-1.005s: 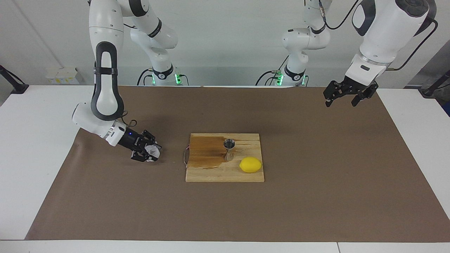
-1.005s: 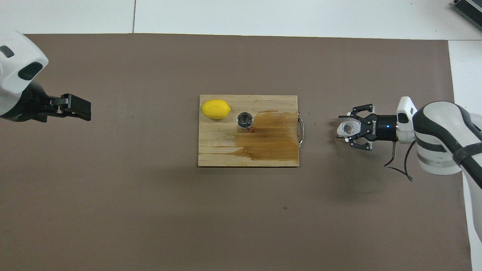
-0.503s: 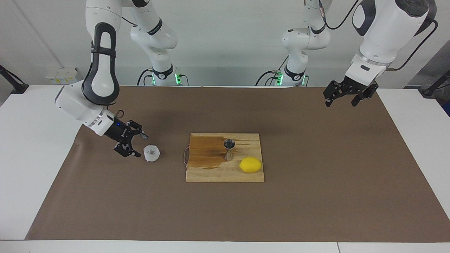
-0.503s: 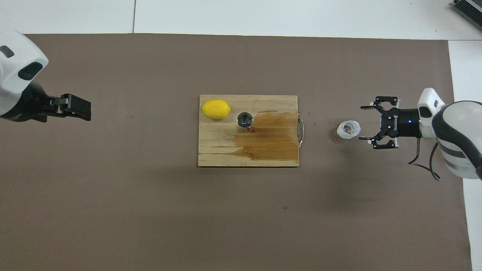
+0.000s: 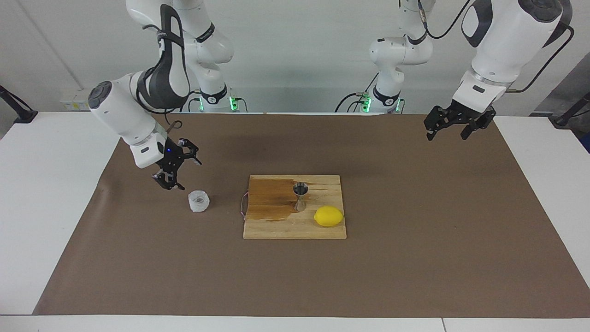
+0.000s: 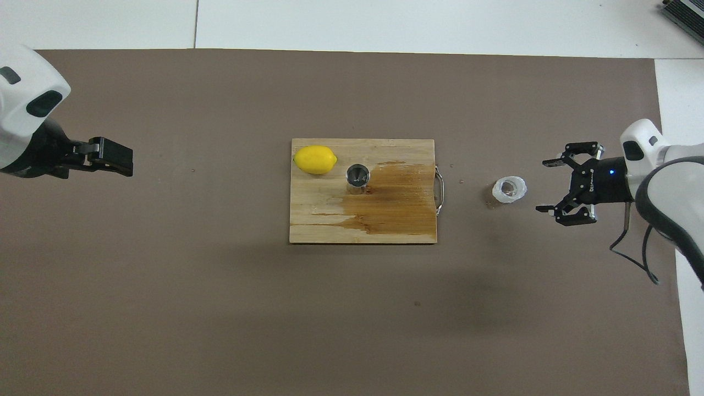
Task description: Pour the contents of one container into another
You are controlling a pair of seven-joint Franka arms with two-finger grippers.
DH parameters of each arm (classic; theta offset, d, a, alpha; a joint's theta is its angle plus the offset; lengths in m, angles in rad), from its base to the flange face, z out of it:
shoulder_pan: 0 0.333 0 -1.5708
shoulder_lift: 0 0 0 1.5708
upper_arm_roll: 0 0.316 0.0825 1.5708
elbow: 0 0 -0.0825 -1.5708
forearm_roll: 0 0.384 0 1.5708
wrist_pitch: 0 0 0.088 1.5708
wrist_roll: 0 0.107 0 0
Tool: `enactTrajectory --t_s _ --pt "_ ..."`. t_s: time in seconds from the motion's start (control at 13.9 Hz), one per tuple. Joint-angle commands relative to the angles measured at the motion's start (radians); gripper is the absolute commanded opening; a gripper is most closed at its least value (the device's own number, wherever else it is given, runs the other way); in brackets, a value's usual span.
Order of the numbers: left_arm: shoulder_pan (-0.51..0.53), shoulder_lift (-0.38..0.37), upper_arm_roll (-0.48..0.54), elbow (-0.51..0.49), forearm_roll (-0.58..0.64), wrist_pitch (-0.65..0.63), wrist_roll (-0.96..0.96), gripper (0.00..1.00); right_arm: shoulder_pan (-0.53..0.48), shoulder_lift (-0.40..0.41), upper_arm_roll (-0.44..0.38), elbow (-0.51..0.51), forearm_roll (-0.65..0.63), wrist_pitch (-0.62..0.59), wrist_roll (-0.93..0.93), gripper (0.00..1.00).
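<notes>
The clear squat cup [image 5: 199, 201] stands upright on the brown mat, beside the cutting board toward the right arm's end; it also shows in the overhead view [image 6: 509, 189]. The steel jigger [image 5: 301, 196] stands upright on the board, next to the lemon, and shows from above [image 6: 357, 178]. My right gripper [image 5: 186, 174] is open and empty, raised above the mat just beside the cup, apart from it [image 6: 545, 186]. My left gripper [image 5: 446, 133] is open and empty, and waits high over the mat at the left arm's end [image 6: 110, 157].
A wooden cutting board [image 5: 276, 228] with a metal handle lies mid-table [image 6: 330, 225]. A yellow lemon [image 5: 328, 216] sits on it [image 6: 315, 159]. A dark wet stain [image 5: 269, 200] covers the board's half toward the cup [image 6: 396, 198].
My right gripper let go of the cup, opened, then rose and drew back toward the right arm's end. The cup now stands alone on the mat. The left arm has not moved.
</notes>
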Motion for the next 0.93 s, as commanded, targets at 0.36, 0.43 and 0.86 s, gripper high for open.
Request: enactTrajectory --t_s 0.36,0.43,0.86 --pt "0.004 -0.026 -0.002 -0.025 0.014 -0.005 0.002 1.00 0.088 -0.021 0.011 0.002 -0.256 -0.015 0.773 1.00" --pt "0.004 -0.026 -0.002 -0.025 0.014 -0.003 0.002 1.00 0.105 -0.021 0.011 0.003 -0.284 -0.015 0.873 1.00" --pt "0.004 -0.026 -0.002 -0.025 0.014 -0.005 0.002 1.00 0.105 -0.038 0.009 0.289 -0.329 -0.419 1.217 1.00"
